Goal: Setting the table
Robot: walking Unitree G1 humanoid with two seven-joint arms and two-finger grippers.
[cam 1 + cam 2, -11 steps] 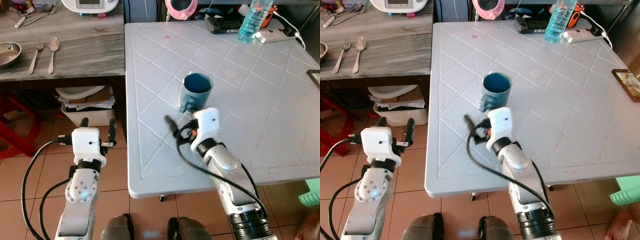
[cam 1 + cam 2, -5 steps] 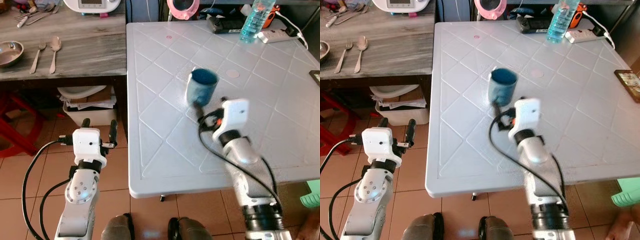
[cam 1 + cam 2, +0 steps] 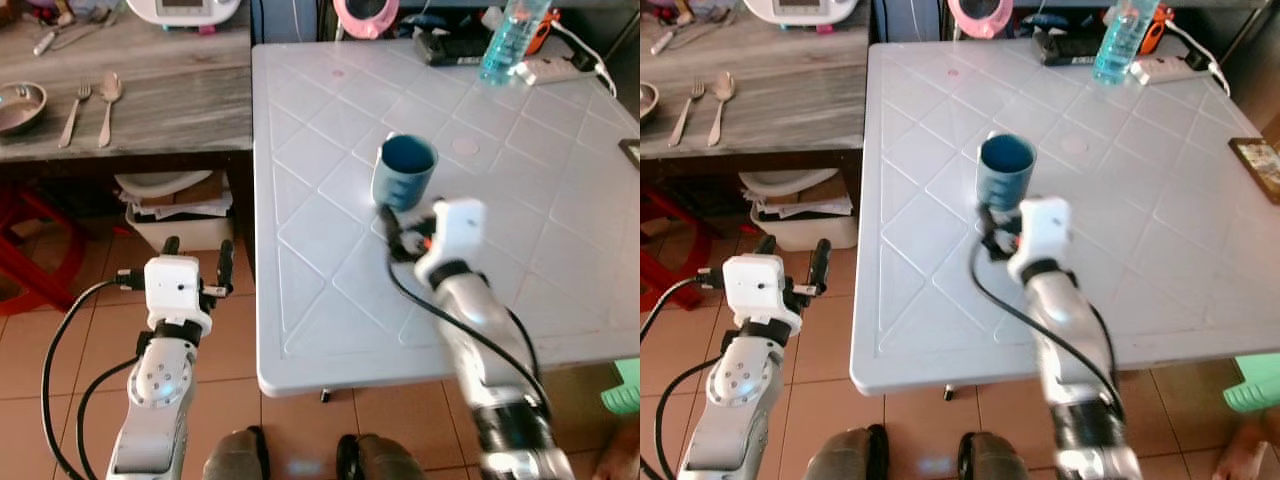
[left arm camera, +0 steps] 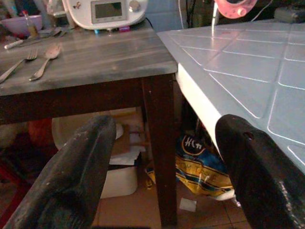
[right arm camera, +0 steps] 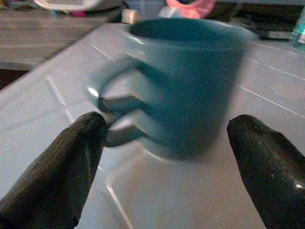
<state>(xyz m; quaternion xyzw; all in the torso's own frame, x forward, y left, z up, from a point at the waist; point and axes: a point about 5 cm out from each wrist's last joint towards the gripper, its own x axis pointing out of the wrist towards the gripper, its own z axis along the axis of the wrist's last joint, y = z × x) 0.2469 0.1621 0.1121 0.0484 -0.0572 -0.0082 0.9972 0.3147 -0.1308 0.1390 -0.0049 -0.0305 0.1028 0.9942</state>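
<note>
From the head, you see the blue mug [image 3: 404, 172] upright on the white table [image 3: 320, 250], your right gripper [image 3: 392, 232] just below it. Your left gripper [image 3: 195, 262] hangs beside the table's edge. The left wrist shows fingers [image 4: 76, 176] spread apart. The right wrist shows fingers [image 5: 66, 167] wide open, the mug [image 5: 186, 81] between them, untouched.

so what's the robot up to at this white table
It is working on a blue mug that stands upright on the white table. The right pincer is open just short of the mug, one finger on each side and the handle turned toward it, nothing gripped. The left pincer is open too, idling off the table's edge above the tiled floor. A fork and a spoon lie on the wooden side table.
</note>
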